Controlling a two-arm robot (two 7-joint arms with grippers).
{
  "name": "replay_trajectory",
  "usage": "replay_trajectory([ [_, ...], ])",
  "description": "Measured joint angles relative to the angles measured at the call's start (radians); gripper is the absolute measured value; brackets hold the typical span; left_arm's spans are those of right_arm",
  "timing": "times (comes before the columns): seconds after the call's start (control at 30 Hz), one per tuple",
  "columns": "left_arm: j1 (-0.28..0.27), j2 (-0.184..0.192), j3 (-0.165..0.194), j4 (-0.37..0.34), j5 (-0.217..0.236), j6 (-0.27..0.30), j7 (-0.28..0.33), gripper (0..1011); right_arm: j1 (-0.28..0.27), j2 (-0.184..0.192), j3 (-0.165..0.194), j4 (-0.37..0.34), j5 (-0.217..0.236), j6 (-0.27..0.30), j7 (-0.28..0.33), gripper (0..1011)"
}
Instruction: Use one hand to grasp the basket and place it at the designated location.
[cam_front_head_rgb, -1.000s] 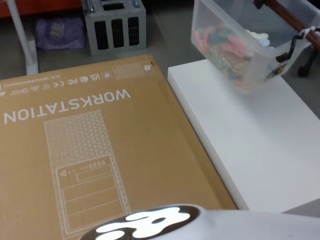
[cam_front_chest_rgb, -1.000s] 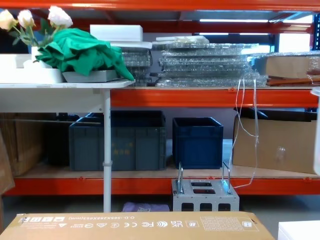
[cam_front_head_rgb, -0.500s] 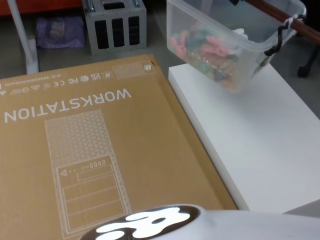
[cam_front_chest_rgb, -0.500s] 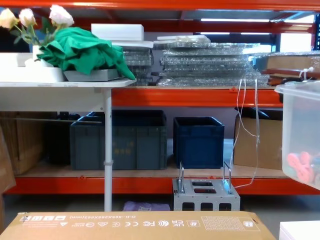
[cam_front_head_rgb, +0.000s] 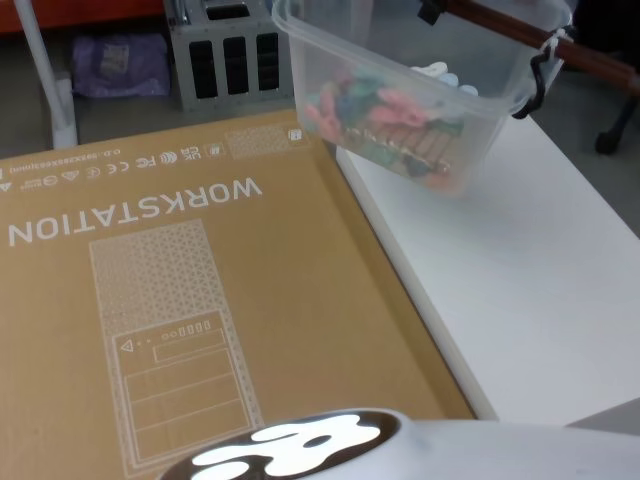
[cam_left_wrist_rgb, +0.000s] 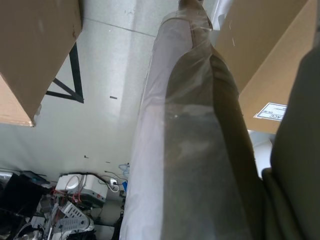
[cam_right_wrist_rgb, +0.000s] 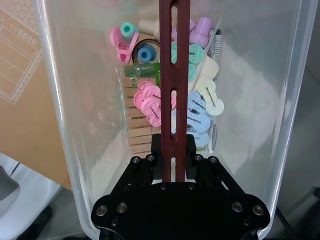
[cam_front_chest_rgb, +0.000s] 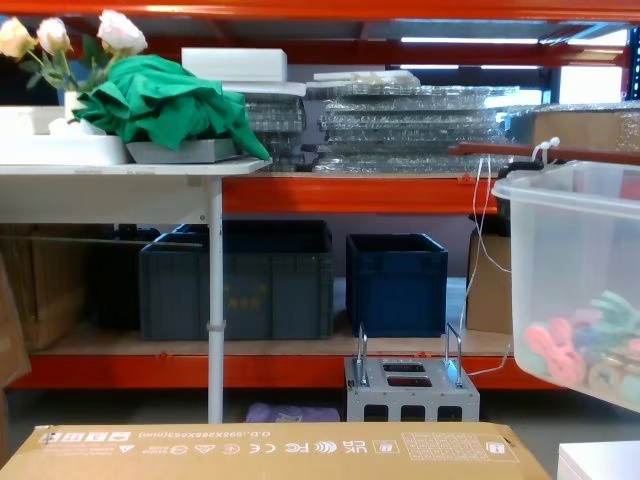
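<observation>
The basket (cam_front_head_rgb: 400, 85) is a translucent whitish tub with colourful pegs and clips (cam_right_wrist_rgb: 150, 100) in its bottom. It hangs in the air over the seam between the cardboard box and the white table, slightly tilted. The chest view has the basket (cam_front_chest_rgb: 570, 270) at the right edge. Its reddish-brown slotted handle (cam_right_wrist_rgb: 173, 60) spans the rim, tied on with a white zip tie (cam_front_head_rgb: 552, 40). My right gripper (cam_right_wrist_rgb: 173, 147) is shut on the handle from above, one black finger on each side of the bar. The left arm is parked low at my side, its wrist camera facing the floor.
A large cardboard box marked WORKSTATION (cam_front_head_rgb: 180, 300) lies on the left, and a white table (cam_front_head_rgb: 520, 270) on the right. On the floor beyond stand a grey metal box (cam_front_head_rgb: 230, 45), a white table leg (cam_front_head_rgb: 45, 80) and a purple bag (cam_front_head_rgb: 120, 65). Dark blue crates (cam_front_chest_rgb: 395, 285) sit on orange shelving.
The basket, held by my right gripper, has travelled left from over the white table's far corner toward the cardboard box. It has come further into the chest view from the right.
</observation>
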Motion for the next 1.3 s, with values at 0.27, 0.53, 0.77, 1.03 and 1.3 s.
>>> replay_trajectory([
  [0.27,0.0,0.0,0.0,0.0,0.0,0.0,0.0,0,0.003,-0.003,-0.021,-0.095,0.014,-0.033,-0.004,234],
  [0.53,0.0,0.0,0.0,0.0,0.0,0.0,0.0,0,0.005,0.007,-0.04,-0.161,0.02,-0.049,-0.01,233],
  [0.77,0.0,0.0,0.0,0.0,0.0,0.0,0.0,0,-0.001,0.015,-0.06,-0.244,0.028,-0.071,-0.017,234],
  [1.03,0.0,0.0,0.0,0.0,0.0,0.0,0.0,0,0.003,0.019,-0.079,-0.286,0.033,-0.084,-0.025,234],
  [1.3,0.0,0.0,0.0,0.0,0.0,0.0,0.0,0,0.007,0.022,-0.094,-0.346,0.059,-0.126,-0.03,234],
])
